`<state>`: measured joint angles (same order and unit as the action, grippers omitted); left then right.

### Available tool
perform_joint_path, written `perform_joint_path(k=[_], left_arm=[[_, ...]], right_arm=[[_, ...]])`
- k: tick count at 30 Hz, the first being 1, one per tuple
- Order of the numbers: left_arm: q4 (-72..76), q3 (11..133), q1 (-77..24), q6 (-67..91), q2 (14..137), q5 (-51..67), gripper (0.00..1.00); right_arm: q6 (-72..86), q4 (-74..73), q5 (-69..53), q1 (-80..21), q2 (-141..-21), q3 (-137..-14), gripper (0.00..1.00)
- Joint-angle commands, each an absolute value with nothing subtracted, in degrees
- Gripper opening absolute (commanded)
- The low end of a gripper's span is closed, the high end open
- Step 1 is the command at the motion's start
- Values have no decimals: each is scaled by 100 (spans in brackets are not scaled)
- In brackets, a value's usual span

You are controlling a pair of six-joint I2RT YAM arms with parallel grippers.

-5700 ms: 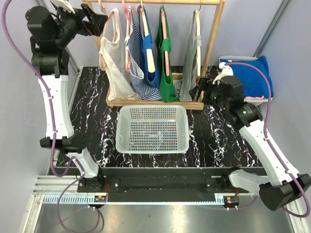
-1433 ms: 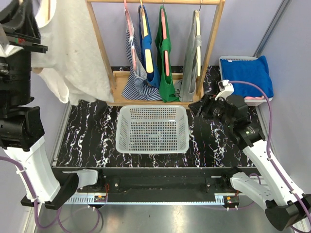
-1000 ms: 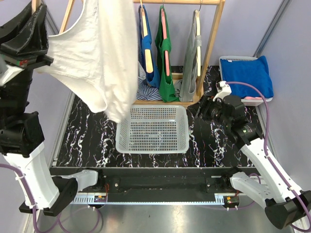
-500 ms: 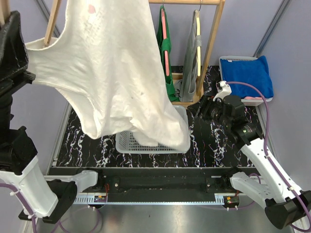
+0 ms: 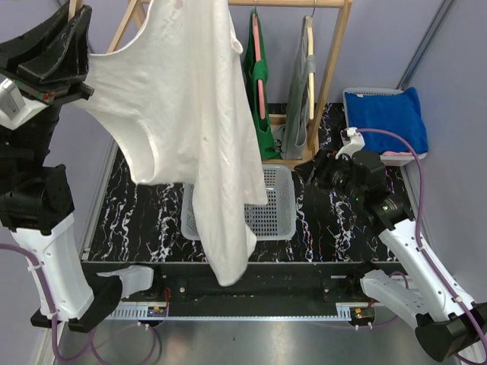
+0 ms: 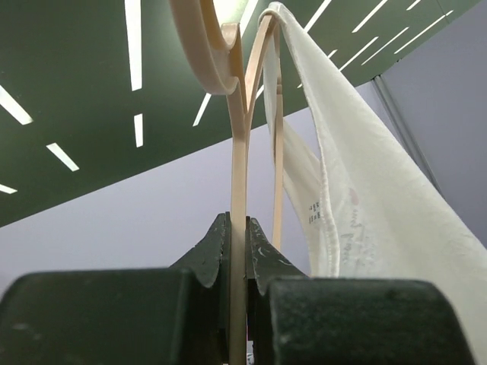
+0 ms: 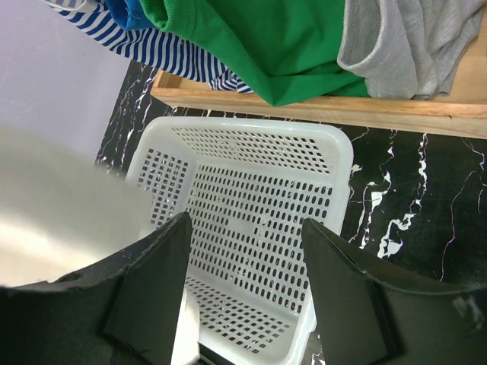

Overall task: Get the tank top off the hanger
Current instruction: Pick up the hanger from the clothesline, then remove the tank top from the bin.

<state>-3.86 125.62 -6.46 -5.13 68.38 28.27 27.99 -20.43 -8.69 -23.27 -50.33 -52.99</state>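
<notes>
Your left tool [image 6: 237, 232] was clenched on the stem of the wooden hanger [image 6: 239, 137], both fingers pressed flat against the wood. You held it high at the left of the scene, above the worktop [image 5: 327, 220].

The white tank top [image 5: 190, 114] was on the hanger, one strap looped over the hanger's arm beside the hook. From there it draped down and to the right, hanging in front of the left half of the white basket [image 7: 342, 146]. Its lowest corner reached past the worktop's near edge in the overhead view.

Your right tool [image 7: 243, 285] stood released, jaws wide apart with nothing between them. It hung above the basket's right side, tilted so that the wrist view looked down into the mesh. A pale blur covered the left edge of that view, and I could not tell what it was.

Behind the basket stood the wooden rack [image 5: 335, 76], with a green top [image 5: 259, 84] and a grey top [image 5: 303, 84] hanging from its rail. The right wrist view also showed a striped garment [image 7: 152, 49] hanging low beside the green one. A blue cloth [image 5: 384, 114] lay in a bin at the far right corner.
</notes>
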Motion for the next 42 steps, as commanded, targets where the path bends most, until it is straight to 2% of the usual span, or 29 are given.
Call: perform_joint_path(k=[1, 10, 17, 27, 34, 39, 42], left_arm=[[97, 13166, -659, -580, 6987, 2593, 0], [123, 13148, -659, -642, 7013, 2593, 0], [167, 14325, -659, -764, 7690, 2715, 0], [677, 12938, -659, -1090, 7119, 2751, 0], [720, 13990, -659, -1362, 7812, 2663, 0], [949, 14019, -659, -1380, 7858, 2689, 0], [940, 13589, -668, -1301, 7638, 2716, 0]], right_arm=[[2856, -1898, -914, -2373, -4948, -5291, 69], [2865, -1898, -940, -2373, -4983, -5282, 68], [2909, -1828, -967, -2364, -5045, -5361, 67], [2953, -1837, -976, -2373, -4975, -5282, 67], [2962, -1837, -976, -2373, -5036, -5317, 66], [2997, -1802, -976, -2364, -5027, -5247, 66], [2997, -1811, -949, -2364, -5010, -5212, 66]])
